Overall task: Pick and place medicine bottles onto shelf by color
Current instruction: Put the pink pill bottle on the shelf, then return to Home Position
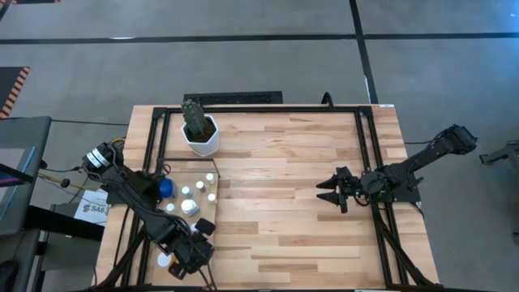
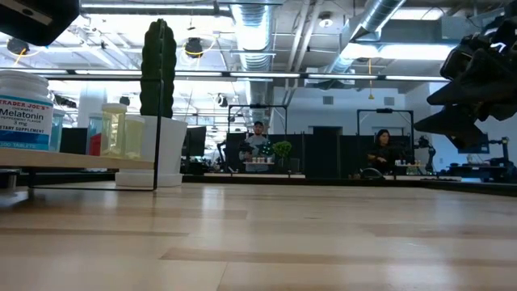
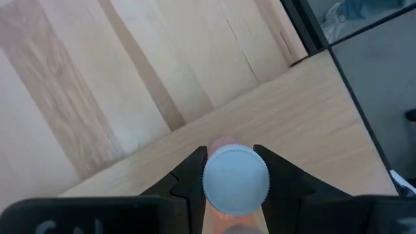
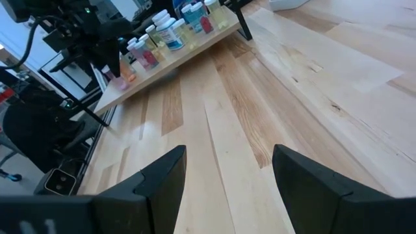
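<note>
Left gripper (image 3: 235, 170): low over the pale shelf (image 3: 305, 123) at the table's (image 1: 308, 243) front-left corner; jaws partly closed, one dark finger (image 3: 188, 172) on each side of a white-capped pink bottle (image 3: 235, 179), which they hold upright. The bottle's base is hidden by its cap, so contact with the board cannot be told.

Shelf (image 1: 212, 180): narrow board along the table's left edge, carrying the remaining medicine bottles (image 1: 191, 195) in a loose cluster toward its rear half; white caps, one blue-capped item (image 1: 166, 188) among them. In the right wrist view they stand in a row (image 4: 170, 29) along the board.

White hexagonal pot with cactus (image 1: 199, 130): near the table's rear-left corner, just behind the shelf.

Right gripper (image 1: 328, 191): over the right half of the table, well apart from the shelf, fingers (image 4: 162, 179) spread wide, nothing between them.

Two people (image 2: 257, 139) sit at desks in the room behind.
</note>
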You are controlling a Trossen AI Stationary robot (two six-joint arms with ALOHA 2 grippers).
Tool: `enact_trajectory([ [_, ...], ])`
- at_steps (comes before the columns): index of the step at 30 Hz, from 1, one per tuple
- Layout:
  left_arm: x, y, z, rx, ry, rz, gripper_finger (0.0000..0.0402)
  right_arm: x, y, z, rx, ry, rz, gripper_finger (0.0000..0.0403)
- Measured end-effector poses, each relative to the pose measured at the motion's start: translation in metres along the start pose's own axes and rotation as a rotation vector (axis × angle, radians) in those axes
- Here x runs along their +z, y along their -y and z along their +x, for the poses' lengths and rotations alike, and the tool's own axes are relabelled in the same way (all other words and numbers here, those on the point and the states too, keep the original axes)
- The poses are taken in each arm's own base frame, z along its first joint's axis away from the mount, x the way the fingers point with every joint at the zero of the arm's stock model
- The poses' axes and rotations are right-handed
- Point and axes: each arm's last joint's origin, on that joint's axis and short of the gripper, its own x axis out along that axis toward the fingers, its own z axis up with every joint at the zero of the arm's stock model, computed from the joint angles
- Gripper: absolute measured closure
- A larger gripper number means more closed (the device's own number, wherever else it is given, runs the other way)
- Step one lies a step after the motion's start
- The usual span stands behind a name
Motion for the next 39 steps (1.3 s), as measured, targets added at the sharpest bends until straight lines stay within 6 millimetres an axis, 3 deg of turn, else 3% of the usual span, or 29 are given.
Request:
enact_trajectory([
  [17,0.000,-0.001,0.000,0.028,0.002,0.019,0.0254,0.000,0.000,0.000,0.001,0.001,0.000,0.0154],
  [25,0.007,0.001,-0.012,0.032,0.008,0.037,0.0243,0.000,0.000,0.000,0.000,0.001,0.000,0.0154],
  [32,0.020,0.003,-0.037,0.046,0.012,0.054,0.0243,0.000,0.000,0.000,0.001,0.001,0.001,0.0154],
  [39,0.037,0.003,-0.096,0.176,0.017,0.109,0.0245,0.000,0.000,0.000,0.001,0.001,0.000,0.0154],
])
